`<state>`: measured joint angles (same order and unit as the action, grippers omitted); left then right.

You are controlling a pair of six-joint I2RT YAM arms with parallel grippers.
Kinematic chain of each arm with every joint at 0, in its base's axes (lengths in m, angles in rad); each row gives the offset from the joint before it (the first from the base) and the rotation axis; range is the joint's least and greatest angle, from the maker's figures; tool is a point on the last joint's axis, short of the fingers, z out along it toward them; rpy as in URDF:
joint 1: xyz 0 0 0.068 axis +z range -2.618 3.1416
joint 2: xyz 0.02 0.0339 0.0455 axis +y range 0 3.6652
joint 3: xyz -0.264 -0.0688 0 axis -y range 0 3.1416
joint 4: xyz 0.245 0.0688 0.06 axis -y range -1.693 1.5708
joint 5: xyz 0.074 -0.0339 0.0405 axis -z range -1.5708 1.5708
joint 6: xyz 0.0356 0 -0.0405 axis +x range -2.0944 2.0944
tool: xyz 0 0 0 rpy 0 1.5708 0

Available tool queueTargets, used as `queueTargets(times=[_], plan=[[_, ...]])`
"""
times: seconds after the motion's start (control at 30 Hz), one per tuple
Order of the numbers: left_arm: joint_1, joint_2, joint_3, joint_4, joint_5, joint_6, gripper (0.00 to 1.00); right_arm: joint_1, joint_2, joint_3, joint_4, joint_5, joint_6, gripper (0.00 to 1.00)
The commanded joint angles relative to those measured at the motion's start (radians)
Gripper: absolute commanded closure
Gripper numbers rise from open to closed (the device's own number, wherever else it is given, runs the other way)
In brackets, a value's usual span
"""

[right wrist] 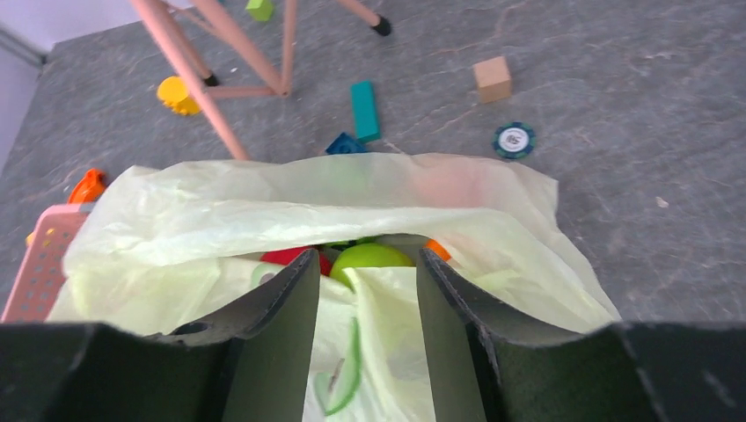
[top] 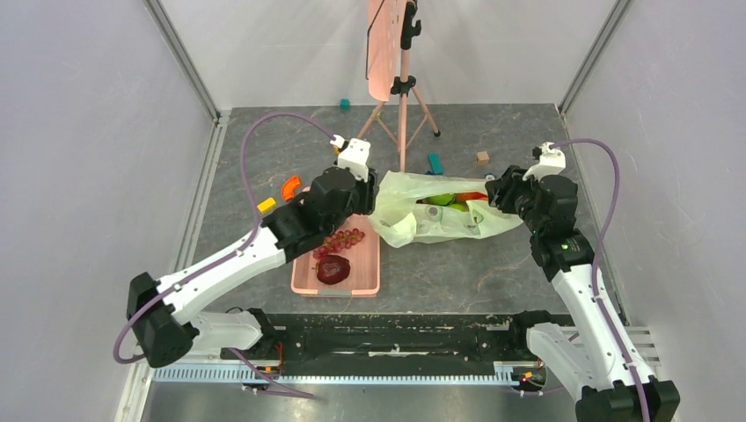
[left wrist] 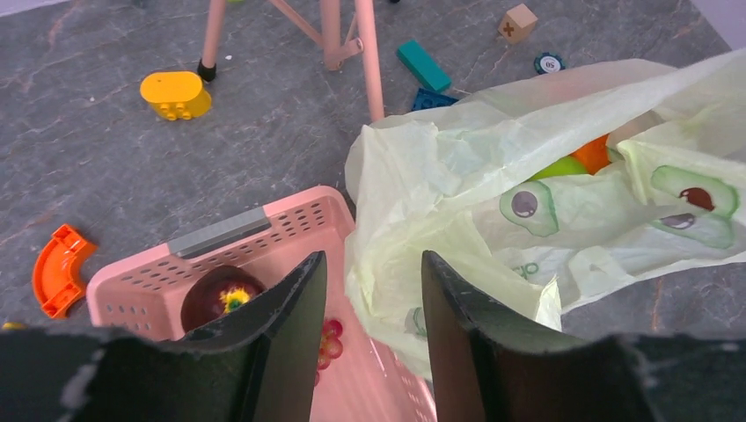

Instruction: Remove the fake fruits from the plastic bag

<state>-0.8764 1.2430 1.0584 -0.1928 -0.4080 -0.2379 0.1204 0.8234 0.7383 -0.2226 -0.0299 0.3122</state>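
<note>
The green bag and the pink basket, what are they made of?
The bag looks like thin, see-through plastic film: it crinkles, and colours inside show through. The basket looks like stiff, matte moulded plastic, with neat rows of holes.

A dark grey, marble-veined tabletop (top: 264, 149) forms the floor of the cell. Plain pale walls (top: 79, 132) close it in at nine, twelve and three o'clock, met by slanting metal corner posts (top: 185, 61) at eleven and one. At twelve stands a pink tripod (top: 403, 97) carrying a pink board (top: 383, 44). The light is even, the shadows soft.
</note>
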Motion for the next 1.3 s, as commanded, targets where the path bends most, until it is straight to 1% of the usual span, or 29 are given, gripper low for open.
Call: queueTargets(times=[0.0,0.07,0.1,0.17,0.23,0.27,0.33,0.43,0.5,0.57,0.67,0.8,0.87,1.03,1.27], plan=[[0.001,-0.067,0.081,-0.144,0.0,0.031,0.48,-0.002,-0.008,0.024,0.07,-0.151,-0.029,0.52],[0.001,-0.075,0.106,-0.126,0.031,0.04,0.48,-0.002,-0.009,0.012,0.093,-0.204,-0.025,0.52],[0.001,-0.072,0.117,-0.109,0.064,0.043,0.5,-0.002,-0.005,0.003,0.109,-0.239,-0.015,0.52],[-0.001,-0.037,0.163,-0.078,0.147,0.033,0.62,0.0,0.011,-0.014,0.137,-0.305,0.008,0.57],[-0.017,0.034,0.236,-0.062,0.238,0.007,0.79,0.009,0.035,-0.031,0.165,-0.362,0.028,0.65],[-0.042,0.067,0.259,-0.049,0.263,0.005,0.87,0.02,0.048,-0.039,0.168,-0.369,0.031,0.7],[-0.106,0.142,0.3,-0.021,0.247,0.023,0.97,0.043,0.067,-0.054,0.169,-0.354,0.028,0.75],[-0.176,0.234,0.313,0.038,0.251,0.025,0.98,0.086,0.104,-0.068,0.161,-0.33,0.019,0.8],[-0.198,0.294,0.305,0.074,0.271,0.005,0.98,0.131,0.133,-0.078,0.162,-0.308,0.015,0.81],[-0.203,0.34,0.284,0.127,0.292,-0.024,0.98,0.166,0.164,-0.082,0.166,-0.252,0.014,0.82],[-0.203,0.41,0.256,0.217,0.282,-0.034,0.98,0.179,0.213,-0.087,0.179,-0.177,0.024,0.84],[-0.194,0.489,0.243,0.297,0.188,-0.007,0.98,0.179,0.273,-0.085,0.184,-0.08,0.052,0.86],[-0.177,0.522,0.239,0.33,0.163,-0.007,0.98,0.179,0.3,-0.084,0.196,-0.064,0.059,0.87],[-0.132,0.589,0.259,0.381,0.156,-0.019,0.98,0.179,0.34,-0.093,0.216,-0.033,0.089,0.88],[-0.108,0.695,0.331,0.393,0.073,0.024,0.98,0.179,0.366,-0.099,0.253,-0.031,0.102,0.88]])
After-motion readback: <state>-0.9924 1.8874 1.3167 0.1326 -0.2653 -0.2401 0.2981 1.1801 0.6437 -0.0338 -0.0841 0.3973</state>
